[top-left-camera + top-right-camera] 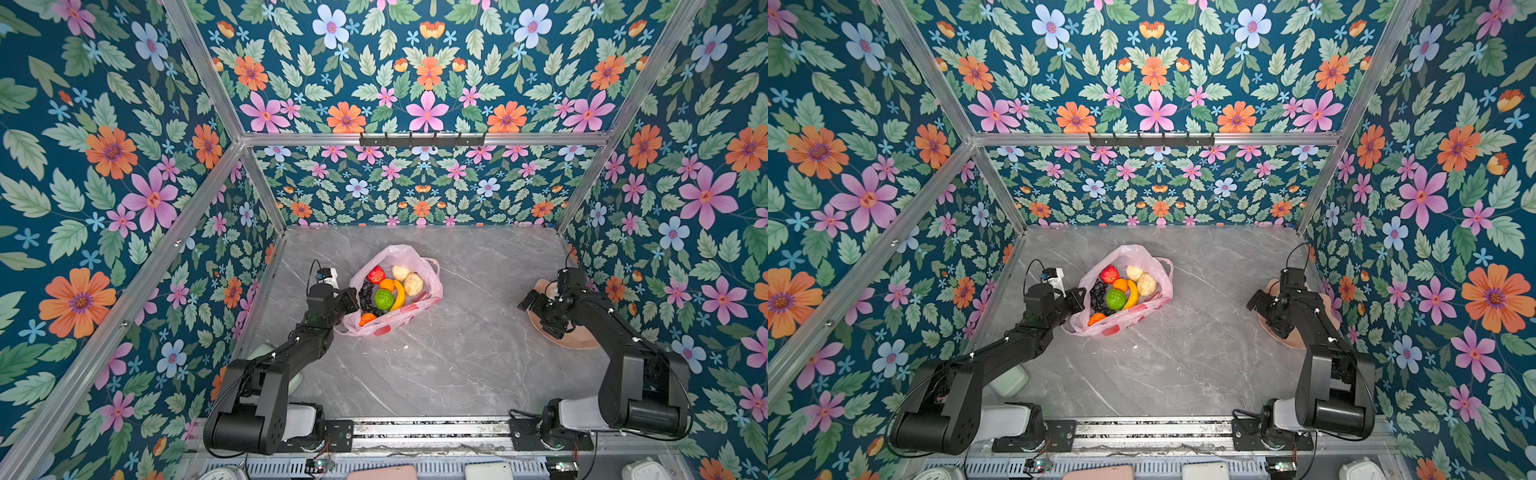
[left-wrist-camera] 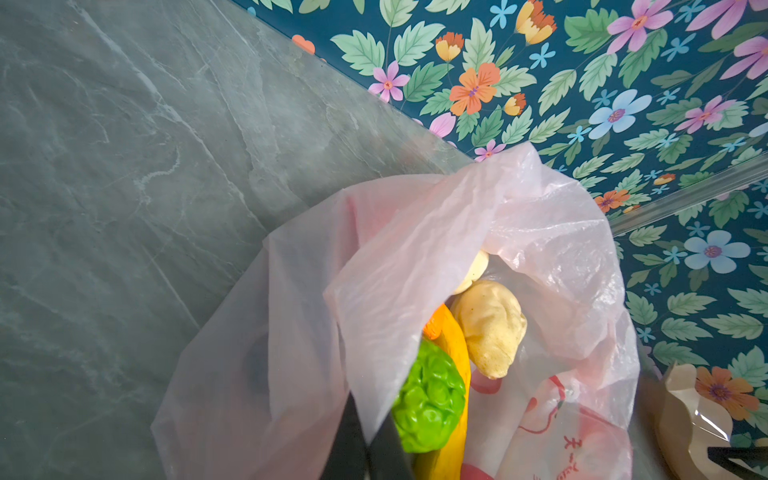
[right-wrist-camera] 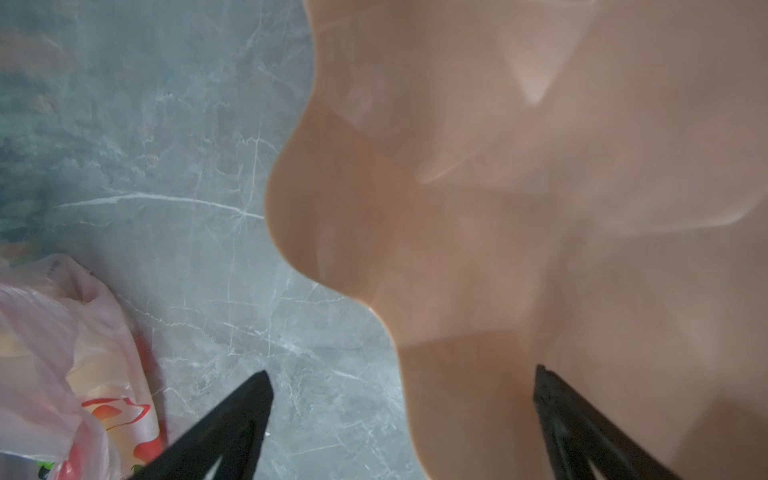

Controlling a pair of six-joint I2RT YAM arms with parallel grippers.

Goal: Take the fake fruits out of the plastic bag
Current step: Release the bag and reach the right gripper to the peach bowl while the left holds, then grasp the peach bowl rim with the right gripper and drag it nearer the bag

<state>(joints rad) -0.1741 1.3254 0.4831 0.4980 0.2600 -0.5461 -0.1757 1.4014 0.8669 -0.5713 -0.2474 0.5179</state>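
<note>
Fruits (image 1: pixel 388 291) are piled in the bag (image 1: pixel 399 254), middle of the table (image 1: pixel 457 365), mouth up. Left gripper (image 1: pixel 353 300) is clamped shut on the bag's left rim. Right gripper (image 3: pixel 401 371) hangs wide open over the plate (image 3: pixel 498 166), so the pile lies off to its left.

The only writing stands on the bag (image 2: pixel 540 232): a short column of small red characters (image 2: pixel 572 452) printed on its pink film, near the left gripper (image 2: pixel 368 446), on the far side of the green fruit (image 2: pixel 430 399) and the banana (image 2: pixel 451 365) from it. The top character looks like 天, with a wavy dash under it; the ones below are too small and cut off to read.
</note>
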